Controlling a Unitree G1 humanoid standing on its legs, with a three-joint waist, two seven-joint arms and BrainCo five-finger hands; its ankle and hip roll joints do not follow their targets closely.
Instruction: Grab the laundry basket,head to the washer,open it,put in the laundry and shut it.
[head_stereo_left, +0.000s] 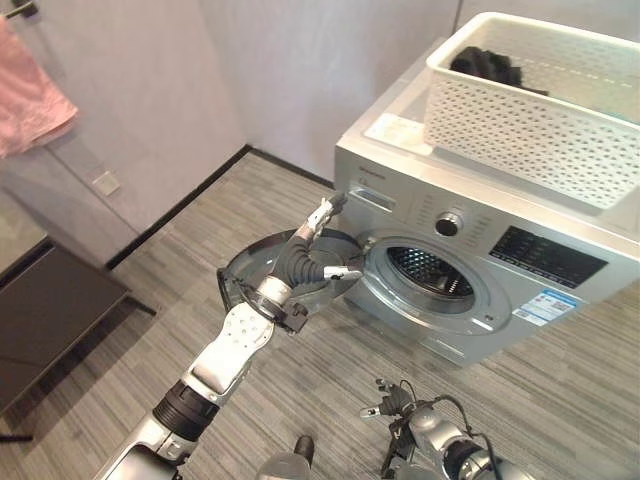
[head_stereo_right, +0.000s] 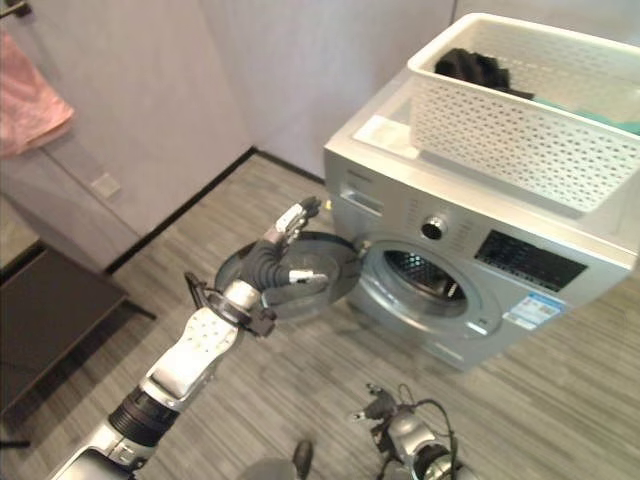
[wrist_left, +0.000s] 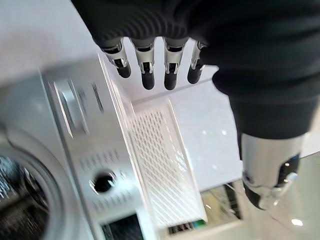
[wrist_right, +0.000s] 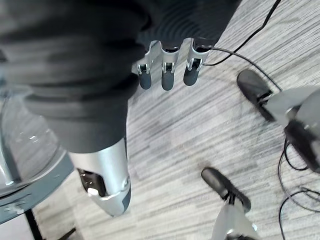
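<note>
— Where do we stand with the laundry?

— We see the white perforated laundry basket (head_stereo_left: 535, 110) sitting on top of the silver washer (head_stereo_left: 470, 250), with dark clothing (head_stereo_left: 487, 66) lying in its far corner. The washer's round door (head_stereo_left: 262, 272) is swung open toward our left, and the drum opening (head_stereo_left: 428, 272) is exposed.

— And our hands?

— Our left hand (head_stereo_left: 312, 252) is raised in front of the open door, fingers straight and spread apart from the thumb, holding nothing. Our right hand (wrist_right: 167, 67) hangs low over the grey striped floor (head_stereo_left: 260, 200), fingers relaxed and empty.

— Anything else around us?

— A pink cloth (head_stereo_left: 30, 100) hangs on the wall to our left.
</note>
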